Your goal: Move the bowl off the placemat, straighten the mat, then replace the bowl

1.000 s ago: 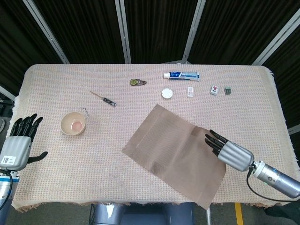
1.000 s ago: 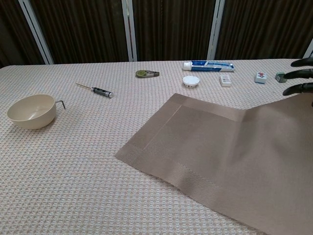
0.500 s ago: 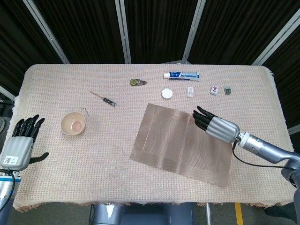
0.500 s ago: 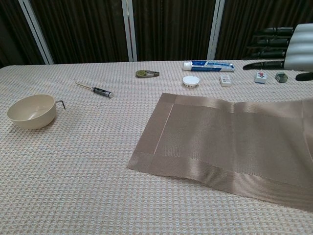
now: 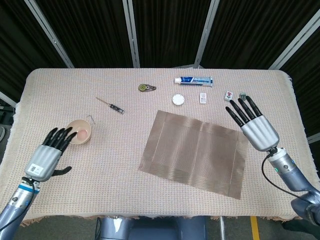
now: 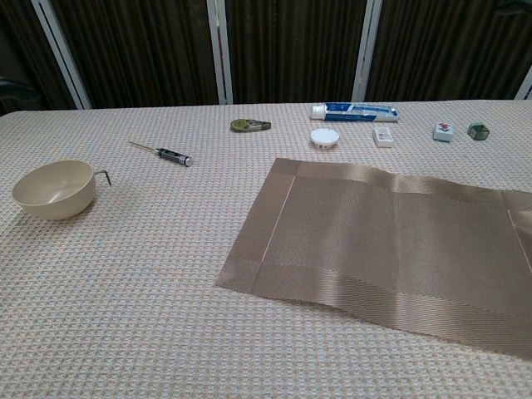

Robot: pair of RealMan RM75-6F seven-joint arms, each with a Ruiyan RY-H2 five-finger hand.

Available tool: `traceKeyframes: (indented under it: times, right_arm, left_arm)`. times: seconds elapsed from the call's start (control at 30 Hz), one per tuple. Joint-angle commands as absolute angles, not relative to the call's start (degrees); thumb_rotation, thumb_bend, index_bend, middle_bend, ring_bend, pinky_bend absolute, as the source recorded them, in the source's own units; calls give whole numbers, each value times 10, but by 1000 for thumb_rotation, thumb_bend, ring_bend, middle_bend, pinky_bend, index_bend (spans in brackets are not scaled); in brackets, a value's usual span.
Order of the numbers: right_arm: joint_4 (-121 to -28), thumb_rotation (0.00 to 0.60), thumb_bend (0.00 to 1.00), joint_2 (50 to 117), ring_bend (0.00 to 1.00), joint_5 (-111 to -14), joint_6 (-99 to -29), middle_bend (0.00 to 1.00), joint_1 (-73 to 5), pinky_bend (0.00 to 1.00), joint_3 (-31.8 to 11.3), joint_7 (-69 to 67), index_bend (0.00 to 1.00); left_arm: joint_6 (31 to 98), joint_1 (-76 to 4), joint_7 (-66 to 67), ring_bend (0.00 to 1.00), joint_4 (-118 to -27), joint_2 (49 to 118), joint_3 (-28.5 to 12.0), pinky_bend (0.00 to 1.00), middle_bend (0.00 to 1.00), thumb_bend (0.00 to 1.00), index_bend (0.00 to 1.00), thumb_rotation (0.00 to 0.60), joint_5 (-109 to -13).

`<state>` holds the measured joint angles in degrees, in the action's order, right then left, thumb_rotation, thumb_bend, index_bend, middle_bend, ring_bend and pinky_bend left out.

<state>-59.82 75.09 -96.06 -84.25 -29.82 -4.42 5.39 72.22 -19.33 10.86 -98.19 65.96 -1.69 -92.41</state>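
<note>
Just beyond left robot hand (image 5: pixel 47 159), bowl (image 5: pixel 78 131).

On my table (image 5: pixel 60 190) I count 1 bowl (image 5: pixel 78 132), 1 placemat (image 5: pixel 192 152), 1 screwdriver (image 5: pixel 111 105), 1 toothpaste tube (image 5: pixel 193 80), 1 white cap (image 5: pixel 178 99) and 1 correction tape.
</note>
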Motion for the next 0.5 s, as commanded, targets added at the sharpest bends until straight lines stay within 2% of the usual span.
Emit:
traceKeyframes:
  times: [0.03, 0.2, 0.27, 0.37, 0.5]
  right_arm:
    - [-827, 600, 0, 639, 0, -846, -840, 0, -194, 0, -50, 42, 0]
    - [-903, 600, 0, 620, 0, -823, -859, 0, -148, 0, -37, 17, 0]
    - [-915, 600, 0, 621, 0, -821, -863, 0, -136, 0, -31, 13, 0]
    - [-921, 600, 0, 629, 0, -823, -868, 0, -122, 0, -22, 26, 0]
    - [-933, 600, 0, 634, 0, -821, -868, 0, -108, 0, -14, 36, 0]
  left_arm:
    - [665, -252, 65, 0, -933, 696, -3, 0, 0, 1, 66, 600, -985]
    - [605, -297, 37, 0, -908, 742, 2, 0, 0, 60, 133, 600, -993]
    - [591, -309, 40, 0, -892, 768, 0, 0, 0, 151, 193, 600, -995]
    - [583, -328, 33, 0, -852, 816, -4, 0, 0, 241, 267, 600, -1003]
    - [585, -350, 21, 0, -789, 875, -8, 0, 0, 296, 316, 600, -1015]
